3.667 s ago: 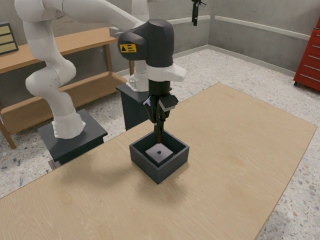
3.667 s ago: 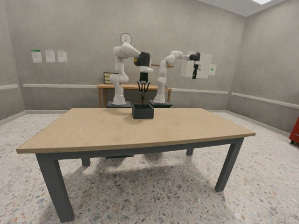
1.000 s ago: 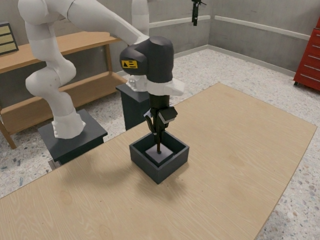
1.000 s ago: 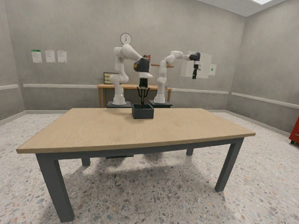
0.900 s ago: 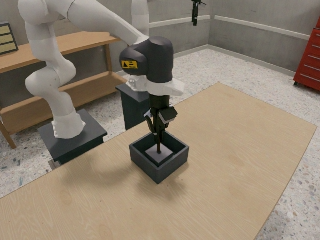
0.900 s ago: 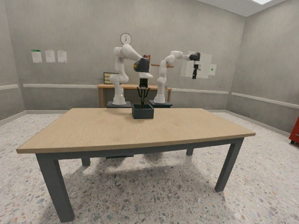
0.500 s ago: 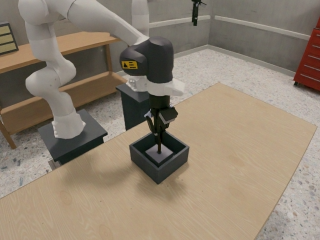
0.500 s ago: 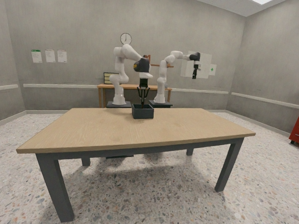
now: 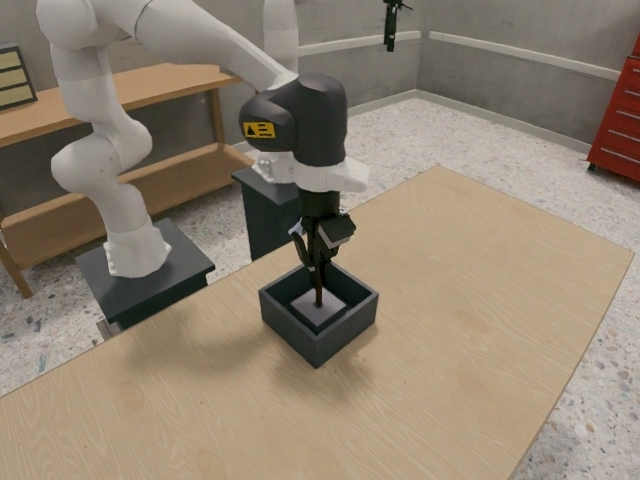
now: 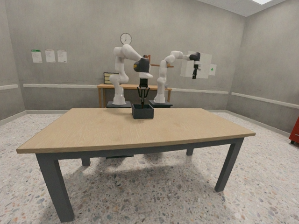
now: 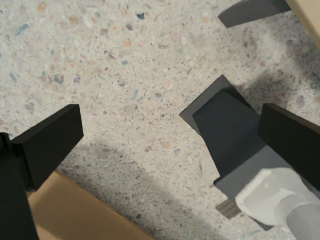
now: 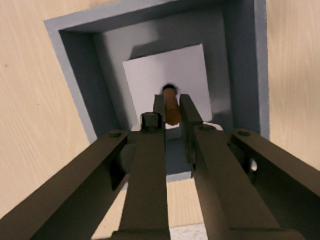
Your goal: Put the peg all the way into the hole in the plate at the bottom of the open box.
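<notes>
Pretty sure I'm in a robotics lab or workshop: my bare wooden-topped table [image 9: 465,310] [image 10: 145,135] stands on speckled floor [image 9: 392,134] [image 10: 149,192], with a wooden workbench [image 9: 170,93] [image 10: 127,86] and wall clock [image 10: 125,38] on the far side, plus a red drawer cabinet [image 9: 620,124] [image 10: 295,135] off right.

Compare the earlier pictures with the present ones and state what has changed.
The right end effector has come down toward the open box, bringing the brown peg from above the plate to its hole. It held the peg throughout. The box, the plate and the left end effector look unmoved.
</notes>
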`<move>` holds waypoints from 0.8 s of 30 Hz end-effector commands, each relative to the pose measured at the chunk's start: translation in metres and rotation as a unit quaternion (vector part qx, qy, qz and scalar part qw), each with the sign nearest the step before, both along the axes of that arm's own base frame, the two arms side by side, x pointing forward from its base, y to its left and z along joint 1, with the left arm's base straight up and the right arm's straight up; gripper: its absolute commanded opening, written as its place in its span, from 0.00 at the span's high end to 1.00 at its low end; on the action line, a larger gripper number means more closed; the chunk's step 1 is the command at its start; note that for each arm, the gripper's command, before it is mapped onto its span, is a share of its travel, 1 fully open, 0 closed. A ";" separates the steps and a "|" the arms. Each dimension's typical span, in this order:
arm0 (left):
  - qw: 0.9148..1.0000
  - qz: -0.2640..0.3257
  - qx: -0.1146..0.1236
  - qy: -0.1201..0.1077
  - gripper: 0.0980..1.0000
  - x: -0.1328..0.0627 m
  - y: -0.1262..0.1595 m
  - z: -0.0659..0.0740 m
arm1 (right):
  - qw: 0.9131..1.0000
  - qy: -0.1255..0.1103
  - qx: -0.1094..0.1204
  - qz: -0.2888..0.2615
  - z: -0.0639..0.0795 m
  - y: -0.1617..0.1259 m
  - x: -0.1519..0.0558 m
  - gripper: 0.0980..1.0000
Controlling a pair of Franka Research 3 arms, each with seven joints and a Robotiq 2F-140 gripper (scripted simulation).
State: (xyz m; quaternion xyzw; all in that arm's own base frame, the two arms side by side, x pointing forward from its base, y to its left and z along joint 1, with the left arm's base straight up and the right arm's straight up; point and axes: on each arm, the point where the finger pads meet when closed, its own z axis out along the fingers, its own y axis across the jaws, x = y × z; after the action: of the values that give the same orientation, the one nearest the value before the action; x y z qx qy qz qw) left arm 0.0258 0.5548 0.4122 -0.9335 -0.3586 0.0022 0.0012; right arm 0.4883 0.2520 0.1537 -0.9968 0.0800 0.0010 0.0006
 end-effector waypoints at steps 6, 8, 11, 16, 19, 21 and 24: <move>1.000 0.003 0.000 -0.002 0.00 0.000 -0.001 0.001 | 1.000 -0.001 -0.001 0.000 -0.001 -0.002 0.001 1.00; 1.000 0.003 0.000 -0.002 0.00 0.000 -0.001 0.001 | 1.000 -0.001 -0.001 0.000 -0.001 -0.002 0.001 1.00; 1.000 0.003 0.000 -0.002 0.00 0.000 -0.001 0.001 | 1.000 -0.001 -0.001 0.000 -0.001 -0.002 0.001 1.00; 1.000 0.003 0.000 -0.002 0.00 0.000 -0.001 0.001 | 1.000 -0.001 -0.001 0.000 -0.004 -0.002 0.001 1.00; 1.000 0.003 0.000 -0.002 0.00 0.000 -0.001 0.001 | 1.000 -0.001 -0.001 0.000 -0.007 -0.002 0.001 1.00; 1.000 0.003 0.000 -0.002 0.00 0.000 -0.001 0.001 | 1.000 -0.001 -0.001 0.000 -0.009 -0.002 0.001 1.00; 1.000 0.003 0.000 -0.002 0.00 0.000 -0.001 0.001 | 1.000 -0.001 -0.001 0.000 -0.014 -0.002 0.001 1.00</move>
State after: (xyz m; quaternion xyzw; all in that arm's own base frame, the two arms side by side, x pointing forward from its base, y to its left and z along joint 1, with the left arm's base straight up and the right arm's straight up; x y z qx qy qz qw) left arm 0.0258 0.5548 0.4122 -0.9335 -0.3586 0.0022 0.0012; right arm 0.4870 0.2505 0.1444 -0.9968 0.0803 0.0027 -0.0004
